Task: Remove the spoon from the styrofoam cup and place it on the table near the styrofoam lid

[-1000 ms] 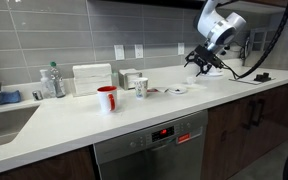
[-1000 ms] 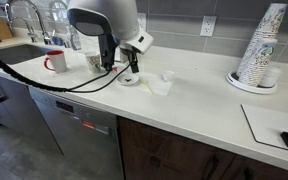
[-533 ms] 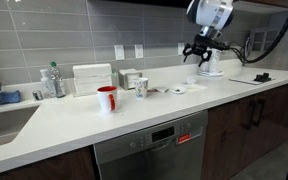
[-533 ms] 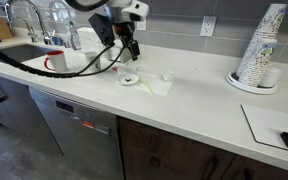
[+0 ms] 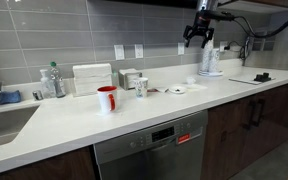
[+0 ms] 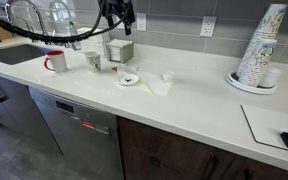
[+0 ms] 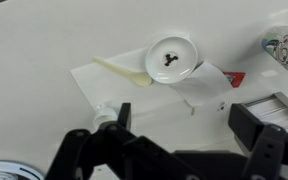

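Pincer [image 7: 179,128], wrist view: the two dark fingers [image 7: 96,142] stood wide apart with nothing between them, only bare white desk [image 7: 34,100] showing in the gap. In both exterior views the pincer [image 5: 202,32] [image 6: 125,15] hung high above the desk, well clear of everything on it.

Directly below, in the wrist view, lay the styrofoam lid [image 7: 171,58], a flat round white disc with a dark mark at its centre. The spoon [image 7: 122,74] lay flat on the desk just beside the lid's rim, its slim pale handle running away from the lid at a slant. Whether its near end touched the rim could not be told. The spoon rested partly on a thin white napkin [image 7: 199,90], which also passed under the lid's edge. A small red packet [image 7: 234,78] sat at the napkin's far corner.

The styrofoam cup [image 7: 287,48] stood upright, apart from the lid, at the frame's edge, dark markings on its side. In both exterior views the cup [image 5: 141,87] [image 6: 93,61] stood between the lid [image 5: 177,90] [image 6: 128,79] and a red mug [image 5: 107,98] [image 6: 56,62]. The spoon was too small to make out in the first of those views.

A stack of paper cups [image 6: 259,50] stood well apart from these, near the wall. A dishwasher [image 5: 151,148] sat under the desk.
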`<state>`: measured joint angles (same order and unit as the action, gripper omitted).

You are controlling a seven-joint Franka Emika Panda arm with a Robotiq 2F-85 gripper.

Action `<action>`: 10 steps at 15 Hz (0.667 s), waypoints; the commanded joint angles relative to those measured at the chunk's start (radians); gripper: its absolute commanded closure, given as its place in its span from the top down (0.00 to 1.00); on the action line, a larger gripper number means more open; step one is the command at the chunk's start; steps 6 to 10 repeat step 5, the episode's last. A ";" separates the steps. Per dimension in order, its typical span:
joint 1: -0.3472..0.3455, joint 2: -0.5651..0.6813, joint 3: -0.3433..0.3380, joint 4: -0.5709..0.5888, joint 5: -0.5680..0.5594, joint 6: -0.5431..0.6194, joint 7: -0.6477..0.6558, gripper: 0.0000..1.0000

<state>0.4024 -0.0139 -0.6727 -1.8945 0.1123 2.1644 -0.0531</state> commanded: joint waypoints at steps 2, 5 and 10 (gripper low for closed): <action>-0.215 0.014 0.204 0.002 0.002 -0.001 -0.002 1.00; -0.223 0.026 0.210 0.002 -0.001 0.001 0.001 1.00; -0.223 0.026 0.210 0.002 -0.001 0.001 0.001 1.00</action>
